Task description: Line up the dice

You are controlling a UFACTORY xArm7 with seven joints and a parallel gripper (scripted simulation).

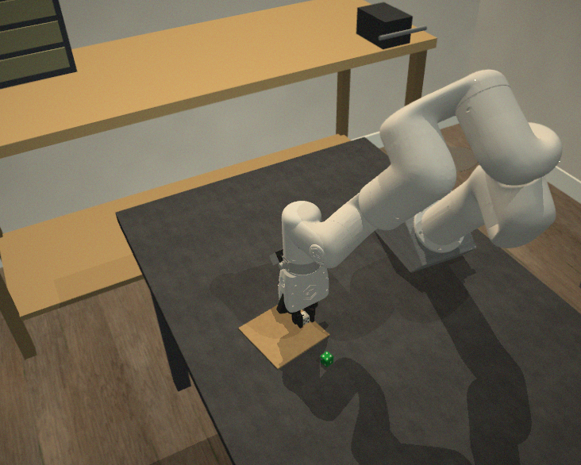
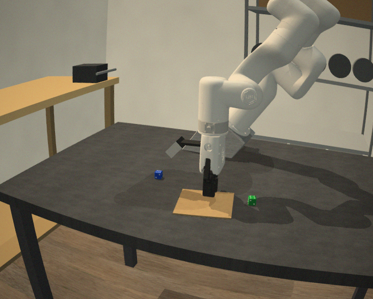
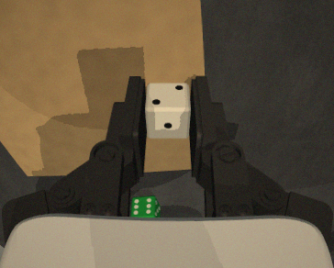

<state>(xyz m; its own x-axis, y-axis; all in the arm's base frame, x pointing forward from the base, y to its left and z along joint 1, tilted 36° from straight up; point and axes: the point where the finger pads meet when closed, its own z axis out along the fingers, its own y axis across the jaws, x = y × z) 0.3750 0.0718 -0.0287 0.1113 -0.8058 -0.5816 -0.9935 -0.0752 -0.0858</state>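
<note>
A white die [image 3: 167,110] sits on the tan mat [image 1: 284,339], near the mat's edge toward the robot base. My gripper [image 3: 168,98] points straight down around it. The fingers stand a hair off the die's two sides, barely open. In the top view the die [image 1: 305,317] peeks out between the black fingers. A green die [image 1: 327,359] lies on the dark table just off the mat's corner; it also shows in the wrist view [image 3: 144,206] and in the exterior view [image 2: 251,200]. A blue die [image 2: 158,174] lies on the table to the mat's other side, apart from it.
The mat [image 2: 205,204] lies flat near the table's front edge. The robot base plate [image 1: 436,247] is at the table's far side. A wooden bench holds a black box [image 1: 385,24] behind the table.
</note>
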